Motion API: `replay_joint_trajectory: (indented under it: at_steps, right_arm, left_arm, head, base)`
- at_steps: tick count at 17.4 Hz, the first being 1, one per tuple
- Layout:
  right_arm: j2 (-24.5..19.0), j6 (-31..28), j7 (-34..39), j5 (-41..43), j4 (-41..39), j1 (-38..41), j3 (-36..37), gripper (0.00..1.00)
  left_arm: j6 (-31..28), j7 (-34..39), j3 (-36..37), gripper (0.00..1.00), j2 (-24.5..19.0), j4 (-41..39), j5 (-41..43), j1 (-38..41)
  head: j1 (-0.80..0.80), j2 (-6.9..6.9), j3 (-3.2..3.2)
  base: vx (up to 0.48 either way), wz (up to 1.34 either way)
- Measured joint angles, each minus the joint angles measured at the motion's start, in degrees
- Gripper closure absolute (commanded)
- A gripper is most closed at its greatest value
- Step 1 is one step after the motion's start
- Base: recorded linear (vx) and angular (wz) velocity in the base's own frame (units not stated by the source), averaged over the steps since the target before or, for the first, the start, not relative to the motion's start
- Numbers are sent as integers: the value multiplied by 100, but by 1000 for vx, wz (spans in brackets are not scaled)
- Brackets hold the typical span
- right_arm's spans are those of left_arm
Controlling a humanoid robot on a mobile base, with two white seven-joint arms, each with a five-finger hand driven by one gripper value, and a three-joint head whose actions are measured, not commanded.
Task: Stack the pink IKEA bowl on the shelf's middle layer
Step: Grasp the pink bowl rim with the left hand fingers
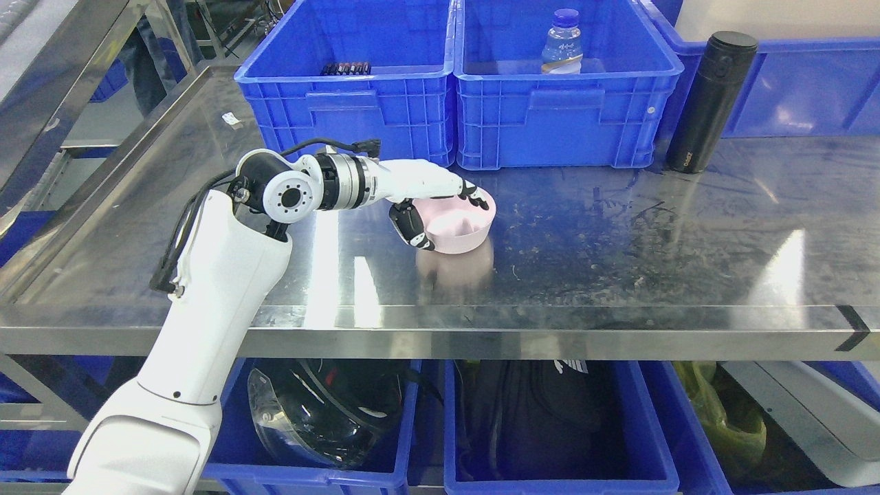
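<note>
Looking at the left hand (440, 210) moving in to grasp the pink bowl (459, 227) right now: fingers reaching over the far rim, thumb by the near outer wall. Sitting upright on the steel shelf (619, 240), with that pink reflection underneath. Not seeing the right arm anywhere.

Progress-wise, guessing early to middle. Grabbing part isn't done yet, and not spotting any second bowl to stack onto, just still moving in to grasp this one. Releasing and pulling the arm back still left after that.

Also hanging around: two blue crates (454, 89) at the back, a water bottle (562, 42) standing in the right-hand one, and a black flask (709, 103) standing well off to the right.
</note>
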State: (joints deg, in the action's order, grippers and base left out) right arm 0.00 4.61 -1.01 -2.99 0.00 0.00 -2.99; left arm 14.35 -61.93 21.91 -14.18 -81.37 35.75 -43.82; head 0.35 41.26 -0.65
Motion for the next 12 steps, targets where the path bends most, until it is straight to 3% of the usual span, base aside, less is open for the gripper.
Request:
replay_joint_trajectory:
  at_steps: [2, 4, 9, 10, 11, 12]
  right_arm:
    - [0, 0, 0, 0, 0, 0, 0, 0]
    - [0, 0, 0, 0, 0, 0, 0, 0]
    - [0, 0, 0, 0, 0, 0, 0, 0]
    - [0, 0, 0, 0, 0, 0, 0, 0]
    - [0, 0, 0, 0, 0, 0, 0, 0]
    - [0, 0, 0, 0, 0, 0, 0, 0]
  left_arm:
    - [-1, -7, 88, 25, 18, 99, 39, -2]
    - [-1, -8, 164, 31, 35, 190, 97, -13]
    - [-13, -98, 245, 72, 63, 356, 217, -22]
    - [5, -121, 234, 89, 67, 386, 222, -24]
    - [70, -136, 218, 98, 78, 413, 223, -23]
    - [169, -149, 181, 100, 100, 443, 224, -16]
  head:
    - [0, 0, 0]
    - [0, 0, 0]
    - [0, 0, 0]
    - [0, 0, 0]
    - [0, 0, 0]
    - [0, 0, 0]
  base:
    - [0, 0]
    - [0, 0]
    - [-1, 9]
    - [0, 0]
    - [0, 0]
    - [0, 0]
